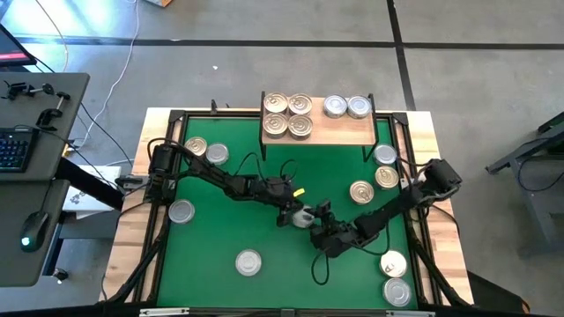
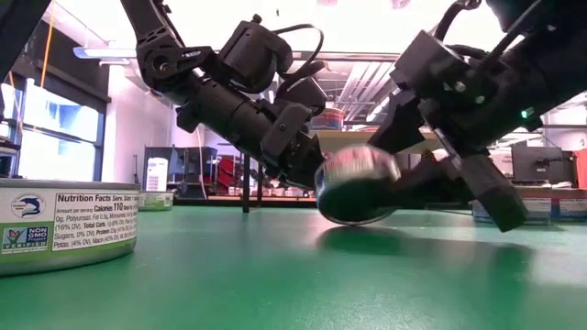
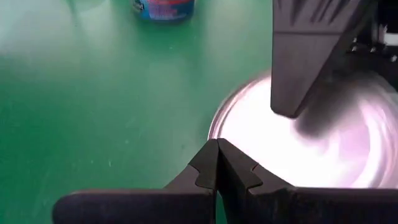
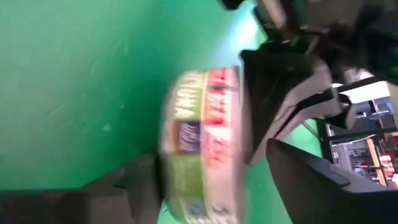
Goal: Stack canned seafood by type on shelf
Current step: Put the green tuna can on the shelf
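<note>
A tilted can (image 2: 358, 185) is being pinched between the right gripper (image 1: 319, 231) fingers, the left gripper (image 1: 293, 214) pressed shut beside it (a nudge could tip it out).

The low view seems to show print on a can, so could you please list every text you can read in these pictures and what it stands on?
"Nutrition Facts", "Calories 110", "NON GMO": label of the near can in the low view; its finer print is too small.
Red and green label on the held can between the right gripper fingers: blurred, unreadable.
Blue can in the left wrist view: unreadable.
</note>
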You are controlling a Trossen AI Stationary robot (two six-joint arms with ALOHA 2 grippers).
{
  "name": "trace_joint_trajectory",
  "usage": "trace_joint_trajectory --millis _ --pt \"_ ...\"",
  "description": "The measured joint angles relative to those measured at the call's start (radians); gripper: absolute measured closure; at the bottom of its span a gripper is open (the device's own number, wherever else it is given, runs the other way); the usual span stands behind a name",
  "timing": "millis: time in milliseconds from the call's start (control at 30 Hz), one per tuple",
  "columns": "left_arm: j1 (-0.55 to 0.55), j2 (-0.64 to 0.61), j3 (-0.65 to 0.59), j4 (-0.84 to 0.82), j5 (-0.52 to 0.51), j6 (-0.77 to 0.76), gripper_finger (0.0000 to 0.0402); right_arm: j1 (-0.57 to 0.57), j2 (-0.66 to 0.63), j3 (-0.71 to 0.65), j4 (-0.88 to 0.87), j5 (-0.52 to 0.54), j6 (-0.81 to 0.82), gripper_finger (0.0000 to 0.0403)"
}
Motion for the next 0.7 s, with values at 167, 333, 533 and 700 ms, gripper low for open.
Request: trace_joint_trajectory --millis 167,333,533,700 --pt "-0.001 0.004 -0.003 -0.016 0.003 -0.005 0.0401 -0.018 -0.002 0.000 0.009 -0.017 0.006 0.0224" --pt "-0.007 -0.001 -0.001 -0.004 -0.001 -0.018 0.0401 -0.004 -0.001 0.024 -0.001 -0.042 0.021 0.0280" --pt "-0.030 -0.072 -0.003 -0.126 -0.120 -0.015 0.0401 0.080 -0.078 0.126 -0.277 0.094 0.130 0.0281" --pt "-0.066 -0.156 -0.002 -0.296 -0.321 -0.034 0.0401 0.146 -0.195 0.255 -0.750 0.241 0.302 0.0281"
